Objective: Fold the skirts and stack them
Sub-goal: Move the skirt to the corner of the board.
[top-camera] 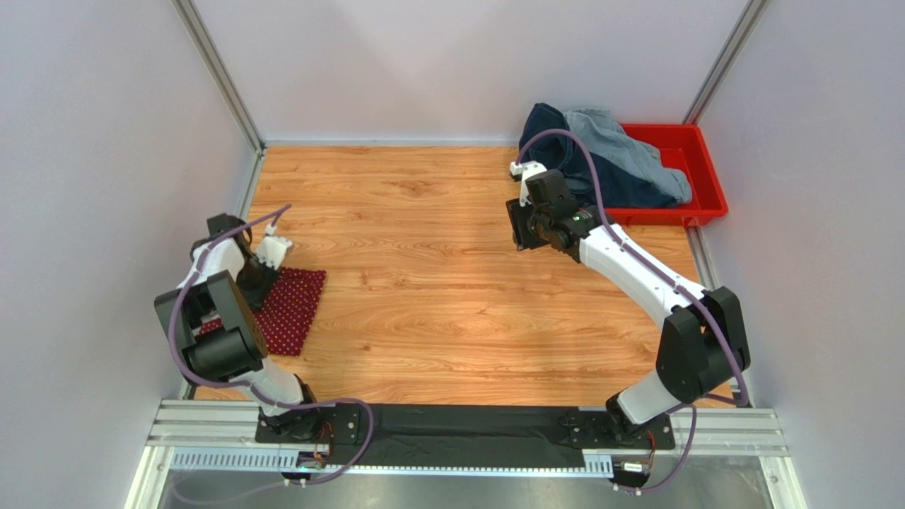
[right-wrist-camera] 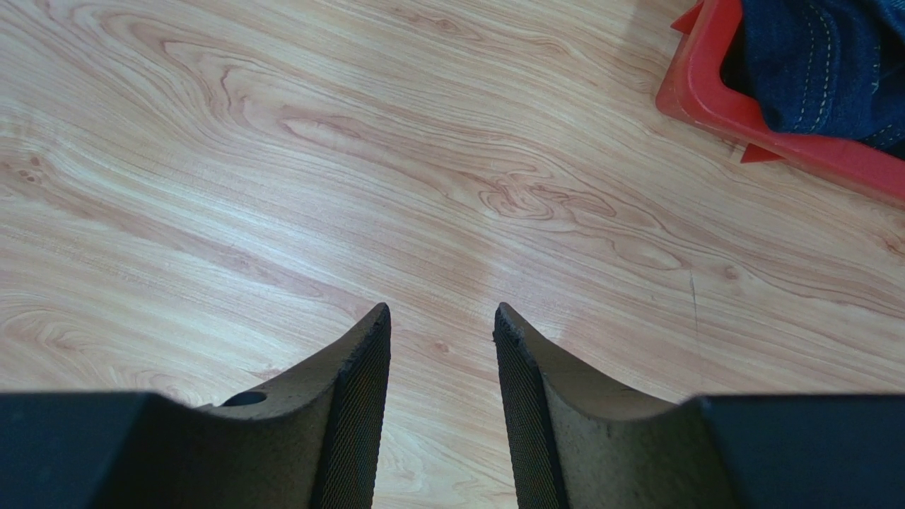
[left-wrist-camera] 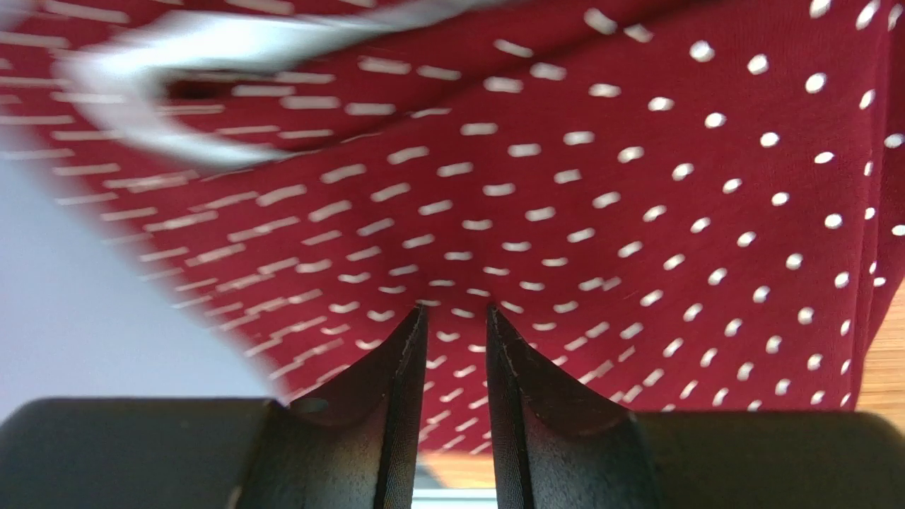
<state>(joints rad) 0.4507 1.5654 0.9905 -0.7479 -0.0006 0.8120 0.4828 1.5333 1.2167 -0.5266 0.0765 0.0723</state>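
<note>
pale grey walls close in a wood-grain table [top-camera: 446,276] on three sides, and the cloth work is split between its two ends.

at the left edge, the dark red dotted skirt [top-camera: 295,308] lies flat as a small folded block, its long axis running from left to right. the left gripper [left-wrist-camera: 457,310] is right over it. in its wrist view the dotted cloth fills nearly everything beyond the fingertips, and the jaws stand a narrow gap apart with nothing pinched between them. whether the tips touch the fabric i cannot tell.

the other two pieces are in the far right corner. the dark navy denim skirt [top-camera: 595,175] is heaped in the red plastic tray [top-camera: 706,180] and spills over its left rim, with the light blue-grey denim skirt [top-camera: 621,138] bunched on top of it.

the right gripper [right-wrist-camera: 441,308] hangs over bare wood just beside that heap, on the side toward the table's middle. its jaws are partly apart and empty. from its wrist camera, the tray corner and the navy denim sit ahead and off to the right of the fingertips.

the relation that counts is this: the denim heap lies to the far right of the right gripper, close by, and the whole width of the table away from the left one. so fetching the next skirt looks like work for the right arm. it would have to swing toward the tray and come down onto crumpled cloth that shows no clear long axis. open wood between the two arms looks like the place to spread it.
</note>
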